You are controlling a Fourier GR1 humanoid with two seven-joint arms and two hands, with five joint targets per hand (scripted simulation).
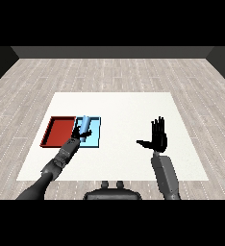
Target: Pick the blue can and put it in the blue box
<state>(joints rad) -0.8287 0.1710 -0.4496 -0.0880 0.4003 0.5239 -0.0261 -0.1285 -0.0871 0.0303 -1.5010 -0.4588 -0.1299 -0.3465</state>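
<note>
Over the light blue tray (pixel 93 139), at nine o'clock on the surface (pixel 124 110), the left hand (pixel 81 136) has its fingers curled round the blue can (pixel 86 124). Let go tilted, the can might roll out. The right hand (pixel 157 138) keeps its fingers spread.

A bare test room or lab set-up rather than a home: a flat white rectangular counter (pixel 133 105) stands on a floor of pale grey wooden planks (pixel 114 72), which spreads out on every side of the counter. Beyond the counter's far edge the floor ends at a plain dark grey wall (pixel 112 52). On the counter's left part a shallow red rectangular tray (pixel 51 129) and a shallow light blue rectangular tray (pixel 96 135) lie side by side, touching.
</note>
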